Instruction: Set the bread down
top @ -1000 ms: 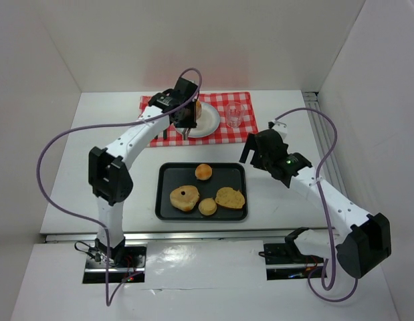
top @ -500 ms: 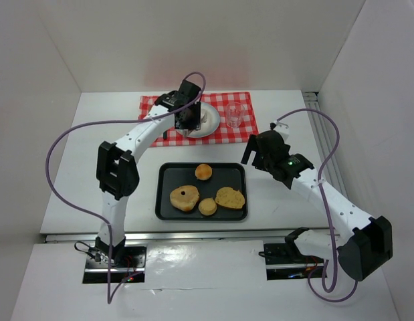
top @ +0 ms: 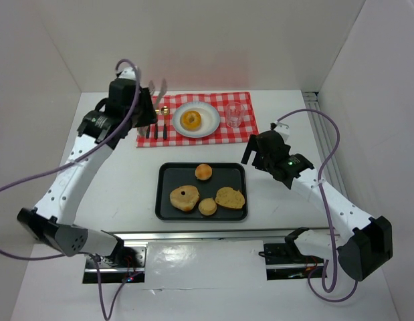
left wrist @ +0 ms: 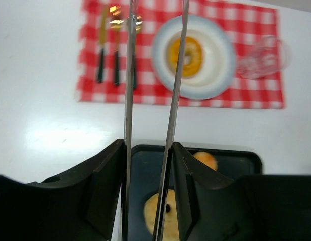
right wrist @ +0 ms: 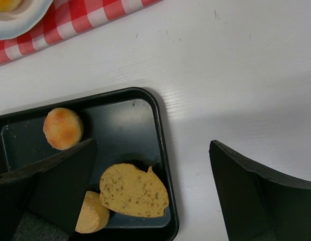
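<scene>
The bread, an orange glazed ring doughnut (top: 191,120), lies on a white plate (top: 209,126) on the red checked cloth (top: 241,100). It also shows in the left wrist view (left wrist: 191,54), on the plate (left wrist: 221,75), partly crossed by a tong blade. My left gripper (top: 145,109) is part open around metal tongs (top: 158,88), held above the table left of the plate. In the left wrist view the tongs (left wrist: 129,75) run between my left gripper's (left wrist: 148,145) pads, their blades apart and empty. My right gripper (top: 255,148) is open and empty by the tray's right edge (right wrist: 152,145).
A black tray (top: 176,175) at centre holds a pale bagel-like piece (top: 184,198), a round bun (top: 204,172), a small bun (top: 207,206) and a seeded slice (top: 230,198). A clear glass (top: 233,115) stands right of the plate. Cutlery (top: 156,128) lies left of it.
My left arm has pulled back from over the plate to the left, taking the tongs with it. The doughnut now lies uncovered on the plate. The right arm has not moved.
</scene>
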Controlling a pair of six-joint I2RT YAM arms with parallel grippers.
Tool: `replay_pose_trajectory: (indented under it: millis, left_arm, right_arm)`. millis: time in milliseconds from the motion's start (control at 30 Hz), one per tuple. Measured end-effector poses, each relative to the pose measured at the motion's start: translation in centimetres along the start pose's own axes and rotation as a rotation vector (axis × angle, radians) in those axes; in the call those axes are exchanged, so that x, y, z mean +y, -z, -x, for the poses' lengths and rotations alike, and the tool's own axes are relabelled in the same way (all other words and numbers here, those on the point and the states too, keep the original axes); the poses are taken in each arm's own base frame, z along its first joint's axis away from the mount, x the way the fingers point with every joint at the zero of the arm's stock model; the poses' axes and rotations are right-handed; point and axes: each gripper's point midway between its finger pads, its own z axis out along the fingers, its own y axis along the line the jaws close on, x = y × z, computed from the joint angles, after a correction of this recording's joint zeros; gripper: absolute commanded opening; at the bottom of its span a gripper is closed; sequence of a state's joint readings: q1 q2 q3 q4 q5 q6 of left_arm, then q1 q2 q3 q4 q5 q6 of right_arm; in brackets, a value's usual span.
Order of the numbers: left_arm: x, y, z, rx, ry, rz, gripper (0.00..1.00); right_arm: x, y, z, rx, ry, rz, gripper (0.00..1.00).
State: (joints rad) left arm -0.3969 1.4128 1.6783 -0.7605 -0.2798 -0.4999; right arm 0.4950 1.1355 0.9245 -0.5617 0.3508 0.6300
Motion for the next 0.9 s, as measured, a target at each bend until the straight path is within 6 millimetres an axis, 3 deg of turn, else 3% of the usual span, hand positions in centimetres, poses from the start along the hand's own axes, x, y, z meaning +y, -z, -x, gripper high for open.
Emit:
replay_pose_trajectory:
  millis: [67, 133, 267, 400, 467, 600, 633, 667, 800, 900]
  left_arm:
    - [3.4, -0.1, -1.0, -0.005, 0.029, 0.087, 0.53]
    - [6.8, -0.9, -3.2, 0.032, 0.064, 0.190, 0.55]
    - [13.8, -3.1, -10.1, 0.160, 0.160, 0.408, 0.55]
    - [18.3, -3.7, -15.4, 0.253, 0.256, 0.544, 0.57]
    - [19.2, -4.2, -16.2, 0.259, 0.296, 0.573, 0.58]
    - [19.6, -6.6, -16.5, 0.247, 0.353, 0.589, 0.80]
    - [19.7, -7.2, -16.8, 0.254, 0.364, 0.590, 0.92]
    - [20.0, -8.0, -17.7, 0.289, 0.363, 0.602, 0.95]
    - [20.0, -9.7, -20.2, 0.382, 0.377, 0.612, 0.99]
    - [19.4, -9.4, -19.3, 0.389, 0.377, 0.590, 0.99]
  right_arm:
    - [0.0, 0.0, 0.0, 0.000, 0.000, 0.000, 1.00]
    - [0.1, 0.0, 0.0, 0.001, 0.002, 0.002, 1.00]
    - [0.2, 0.1, -0.1, 0.003, 0.005, 0.008, 1.00]
    - [0.3, 0.1, -0.2, 0.007, 0.005, 0.012, 1.00]
    - [0.3, 0.1, -0.2, 0.007, 0.005, 0.013, 1.00]
    - [0.5, 0.1, -0.4, 0.015, 0.005, 0.020, 1.00]
    - [0.5, 0.0, -0.4, 0.016, 0.007, 0.019, 1.00]
    - [0.5, 0.0, -0.5, 0.019, 0.009, 0.019, 1.00]
    - [0.6, -0.2, -0.8, 0.027, 0.016, 0.018, 1.00]
    - [0.6, -0.2, -0.8, 0.026, 0.017, 0.019, 1.00]
